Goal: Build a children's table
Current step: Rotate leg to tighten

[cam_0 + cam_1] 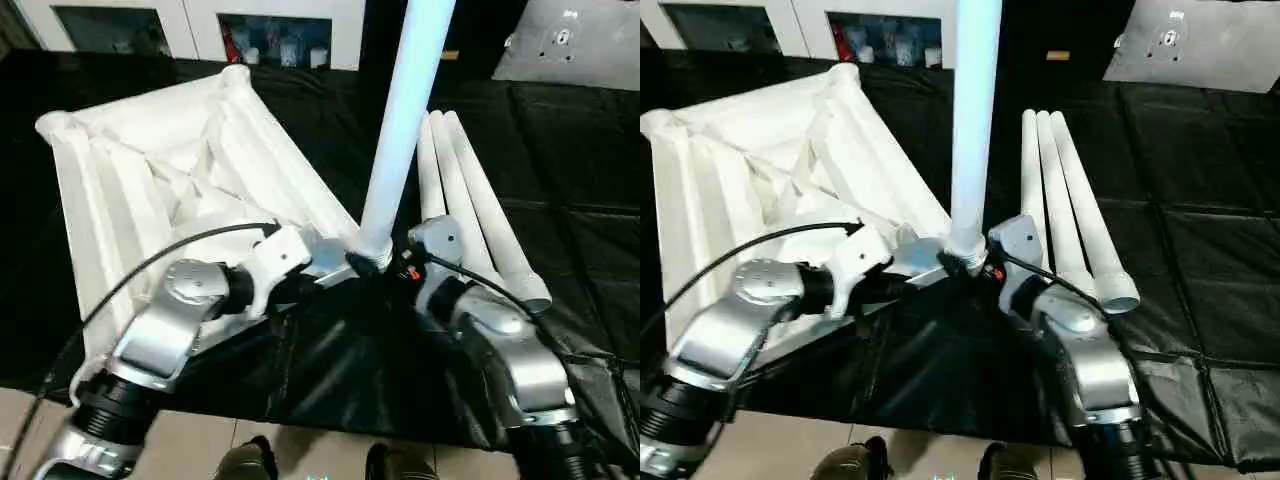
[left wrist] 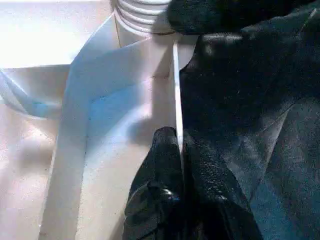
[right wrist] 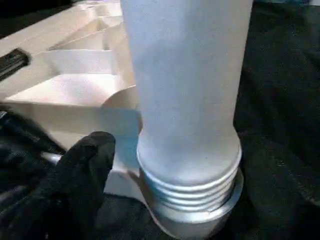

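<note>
Centre frame, head view: 1 white tabletop (image 1: 170, 170) lies ribbed underside up on black floor mats (image 1: 580, 180), spreading to upper left; its near corner socket sits at centre. 1 upright leg (image 1: 400, 120) stands in that socket, threads showing at the base, rising out past the top edge. 3 spare legs (image 1: 1070, 200) lie side by side just right of it, touching each other, open ends toward the lower right.

Left gripper (image 2: 177, 145): fingers pinched shut on the thin edge wall of the tabletop, close to the socket. Right gripper (image 1: 405, 265) sits just beside the leg base; can't tell how wide its fingers stand, or if anything's gripped. 1 black finger (image 3: 82, 165) shows near the threads.

Open mat on the right side and along bottom centre. 2 white cabinets (image 1: 200, 20) line the top edge.
</note>
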You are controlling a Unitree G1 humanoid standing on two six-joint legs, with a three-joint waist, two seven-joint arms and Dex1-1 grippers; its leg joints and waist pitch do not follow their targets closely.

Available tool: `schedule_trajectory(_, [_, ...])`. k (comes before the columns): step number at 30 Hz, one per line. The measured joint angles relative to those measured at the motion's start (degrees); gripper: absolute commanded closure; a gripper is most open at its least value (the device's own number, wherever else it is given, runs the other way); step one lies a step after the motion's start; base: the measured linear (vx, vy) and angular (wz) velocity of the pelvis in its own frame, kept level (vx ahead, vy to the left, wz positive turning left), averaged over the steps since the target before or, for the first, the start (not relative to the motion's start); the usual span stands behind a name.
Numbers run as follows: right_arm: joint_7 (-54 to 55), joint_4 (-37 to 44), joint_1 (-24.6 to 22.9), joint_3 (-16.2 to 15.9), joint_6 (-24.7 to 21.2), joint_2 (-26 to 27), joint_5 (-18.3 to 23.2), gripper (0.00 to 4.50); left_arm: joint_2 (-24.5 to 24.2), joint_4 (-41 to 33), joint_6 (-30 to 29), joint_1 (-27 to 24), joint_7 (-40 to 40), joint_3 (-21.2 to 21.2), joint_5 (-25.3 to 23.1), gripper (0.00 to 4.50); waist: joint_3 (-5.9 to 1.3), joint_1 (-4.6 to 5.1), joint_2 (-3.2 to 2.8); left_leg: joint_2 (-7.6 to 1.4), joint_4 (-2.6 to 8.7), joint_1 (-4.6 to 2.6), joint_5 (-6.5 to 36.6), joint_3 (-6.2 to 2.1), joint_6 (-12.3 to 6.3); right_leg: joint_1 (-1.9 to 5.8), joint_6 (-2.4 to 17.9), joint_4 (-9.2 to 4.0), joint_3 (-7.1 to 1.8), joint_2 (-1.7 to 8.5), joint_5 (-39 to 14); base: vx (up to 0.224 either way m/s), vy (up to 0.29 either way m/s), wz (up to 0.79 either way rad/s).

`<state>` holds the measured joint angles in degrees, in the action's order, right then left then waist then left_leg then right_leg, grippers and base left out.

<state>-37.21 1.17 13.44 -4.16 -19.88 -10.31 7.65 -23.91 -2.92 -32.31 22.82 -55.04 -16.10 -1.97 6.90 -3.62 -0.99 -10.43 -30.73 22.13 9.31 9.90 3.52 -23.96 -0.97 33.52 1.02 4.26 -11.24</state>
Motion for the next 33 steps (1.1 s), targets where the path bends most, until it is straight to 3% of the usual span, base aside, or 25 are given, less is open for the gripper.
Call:
schedule_trajectory(2, [-4.1,-0.1,0.0,-0.4,0.5,-2.4,1.4,0.04,-2.0,1.1,2.5,0.1,-2.3,-0.1,0.7,4.50,0.01,0.01,0.01,-0.05,-0.16,-0.01,0.0,0.00,0.00,-0.01,0.1,0.16,0.01,0.00,-0.1,0.000,0.000,0.00])
schedule_trajectory(8, [-14.8,-1.8,1.5,-3.1,2.9,-7.4,3.8,0.02,-8.1,4.3,9.8,0.5,-11.2,-1.1,2.0,4.50,0.04,-0.10,0.07,-0.12,-0.84,-0.07,0.2,0.01,0.33,0.12,0.5,0.62,-0.01,0.08,0.0,0.000,0.000,0.00])
schedule_trajectory(17, [-25.6,-7.2,6.2,-6.4,5.3,-12.4,4.0,0.02,-11.5,8.4,15.8,2.6,-19.6,-3.2,3.5,4.50,0.05,-1.01,0.08,-0.12,-1.30,-0.05,0.2,0.09,0.30,0.24,0.8,0.67,-0.11,0.14,0.3,0.000,0.000,0.00])
schedule_trajectory(18, [-26.7,-8.0,6.7,-6.7,5.4,-12.8,4.0,0.28,-11.8,8.6,16.4,2.7,-20.0,-3.2,3.6,4.50,0.05,-1.09,0.08,-0.14,-1.30,-0.05,0.2,0.10,0.30,0.23,0.8,0.68,-0.10,0.13,0.3,0.000,0.000,0.00])
schedule_trajectory(33, [-37.3,-15.3,11.9,-9.0,7.0,-14.3,6.0,1.50,-12.6,12.8,20.3,4.6,-23.4,-4.1,4.4,4.50,0.15,-1.49,0.24,-0.33,-1.54,0.05,0.2,0.18,0.30,0.05,0.8,0.96,-0.07,0.05,0.3,0.000,0.000,0.00])
